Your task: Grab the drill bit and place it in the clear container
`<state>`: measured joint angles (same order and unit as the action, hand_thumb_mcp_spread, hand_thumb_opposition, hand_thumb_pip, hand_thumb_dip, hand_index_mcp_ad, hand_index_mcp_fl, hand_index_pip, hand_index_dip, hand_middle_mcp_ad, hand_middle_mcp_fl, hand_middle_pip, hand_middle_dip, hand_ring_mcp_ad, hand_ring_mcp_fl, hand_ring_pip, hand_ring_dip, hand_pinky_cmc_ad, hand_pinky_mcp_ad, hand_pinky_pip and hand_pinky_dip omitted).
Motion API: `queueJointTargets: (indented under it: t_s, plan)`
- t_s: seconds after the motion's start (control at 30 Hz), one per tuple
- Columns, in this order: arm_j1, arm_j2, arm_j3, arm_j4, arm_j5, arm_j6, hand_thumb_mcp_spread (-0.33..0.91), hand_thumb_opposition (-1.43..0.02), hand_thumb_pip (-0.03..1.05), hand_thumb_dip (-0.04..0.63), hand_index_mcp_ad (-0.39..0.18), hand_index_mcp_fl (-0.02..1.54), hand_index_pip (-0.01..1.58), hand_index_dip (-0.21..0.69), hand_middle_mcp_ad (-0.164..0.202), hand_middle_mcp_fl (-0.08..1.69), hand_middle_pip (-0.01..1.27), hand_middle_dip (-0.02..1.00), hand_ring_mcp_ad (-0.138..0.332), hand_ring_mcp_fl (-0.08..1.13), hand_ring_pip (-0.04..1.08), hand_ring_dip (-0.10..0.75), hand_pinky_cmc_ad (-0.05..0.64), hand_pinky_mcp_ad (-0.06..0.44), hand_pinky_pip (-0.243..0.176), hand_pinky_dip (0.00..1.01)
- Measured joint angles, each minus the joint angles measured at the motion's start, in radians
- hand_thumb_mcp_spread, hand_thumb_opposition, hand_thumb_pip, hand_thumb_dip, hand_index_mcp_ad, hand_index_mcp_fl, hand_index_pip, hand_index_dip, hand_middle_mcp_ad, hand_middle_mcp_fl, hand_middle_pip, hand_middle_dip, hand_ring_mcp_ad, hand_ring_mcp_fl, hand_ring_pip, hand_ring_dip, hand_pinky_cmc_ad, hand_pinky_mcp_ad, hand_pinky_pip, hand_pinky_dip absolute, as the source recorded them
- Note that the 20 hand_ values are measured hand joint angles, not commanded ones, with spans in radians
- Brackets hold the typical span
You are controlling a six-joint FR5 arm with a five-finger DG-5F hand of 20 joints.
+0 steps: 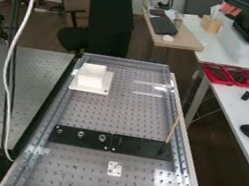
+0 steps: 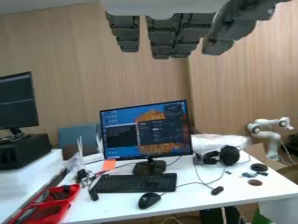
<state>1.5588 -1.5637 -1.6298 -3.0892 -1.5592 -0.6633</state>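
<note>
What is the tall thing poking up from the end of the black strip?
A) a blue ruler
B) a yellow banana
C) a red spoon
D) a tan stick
D: a thin tan stick pokes up from one end of the black strip, leaning a little.

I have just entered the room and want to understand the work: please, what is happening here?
The robot hand is moving slowly, with relaxed fingers and nothing visibly held. On the bench, a black strip carries small round metal pieces, and a thin tan stick leans at one end. A white box sits toward the far end. The task is putting a drill bit into a clear container; I cannot tell which thing is the bit.
</note>
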Motion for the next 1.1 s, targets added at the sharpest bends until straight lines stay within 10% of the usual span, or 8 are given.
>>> queueJointTargets:
  t_s: [0.23,0.5,1.1]
  plan:
    - [-0.014,-0.023,-0.039,0.02,0.008,0.028,0.04,-0.23,0.1,0.012,-0.042,0.01,0.04,0.019,0.038,-0.01,0.08,0.04,-0.012,0.0,0.04,0.012,0.047,0.051,-0.01,0.06]
    - [-0.033,-0.052,-0.062,0.036,0.011,0.067,0.06,-0.62,0.14,0.007,0.014,0.06,0.09,0.019,0.094,0.0,0.15,0.04,0.082,0.02,0.11,0.0,0.227,0.183,-0.026,0.19]
    - [-0.051,-0.183,-0.169,0.165,0.078,0.034,0.1,-0.7,0.25,0.0,0.037,0.06,0.1,0.077,0.124,-0.01,0.16,0.04,0.141,0.04,0.1,0.0,0.267,0.211,-0.087,0.24]
